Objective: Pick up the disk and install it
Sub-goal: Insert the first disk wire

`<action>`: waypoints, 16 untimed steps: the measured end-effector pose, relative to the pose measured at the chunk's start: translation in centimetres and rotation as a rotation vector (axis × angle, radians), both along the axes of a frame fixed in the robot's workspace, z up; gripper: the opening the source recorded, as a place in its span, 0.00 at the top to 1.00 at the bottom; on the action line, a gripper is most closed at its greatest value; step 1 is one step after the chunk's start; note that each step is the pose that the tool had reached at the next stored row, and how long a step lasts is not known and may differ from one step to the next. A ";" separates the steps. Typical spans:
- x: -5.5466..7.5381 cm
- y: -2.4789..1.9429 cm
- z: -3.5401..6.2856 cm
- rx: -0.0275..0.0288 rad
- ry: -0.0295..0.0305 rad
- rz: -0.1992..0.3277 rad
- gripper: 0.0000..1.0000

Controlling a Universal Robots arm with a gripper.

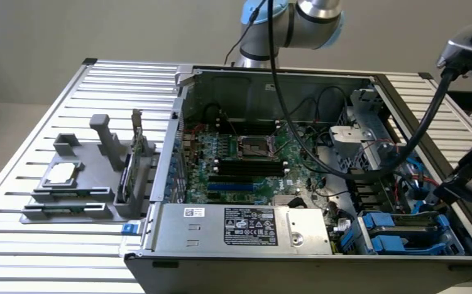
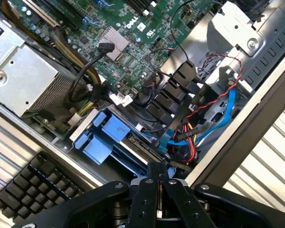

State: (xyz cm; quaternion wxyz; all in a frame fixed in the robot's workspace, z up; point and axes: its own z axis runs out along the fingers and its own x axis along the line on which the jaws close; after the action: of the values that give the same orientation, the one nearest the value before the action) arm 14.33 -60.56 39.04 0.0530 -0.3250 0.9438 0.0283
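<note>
Aluminium slat table, plain beige wall behind it. On the exterior view's left we have a grey fixture on the table, with a square silver chip lying flat in it and a card standing on edge beside that.

Centre: open PC case lying on its side, motherboard facing up, power supply along the near wall. Arm stands behind the case.

Exterior view's right: the disk sits in the drive bay at the near corner of the case. Its blue rails show; the metal face is mostly hidden from us. The wrist view has the same disk just beside the power supply, with red and blue cables bunched near it.

Gripper hangs over the case's right wall, above that corner. In the wrist view the gripper is fully closed, tips pressed together, nothing between them. The tips are near the disk's end; we can't tell if they touch it.
</note>
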 end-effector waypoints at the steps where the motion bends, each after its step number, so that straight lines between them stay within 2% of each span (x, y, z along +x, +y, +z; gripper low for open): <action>1: 0.0 0.00 0.00 0.0000 0.0000 -0.016 0.89; 16: 0.0 0.00 0.00 0.0000 0.0000 -0.256 0.89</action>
State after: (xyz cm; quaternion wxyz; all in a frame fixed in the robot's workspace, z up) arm 14.33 -60.56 39.04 0.0562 -0.2016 0.9776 0.0213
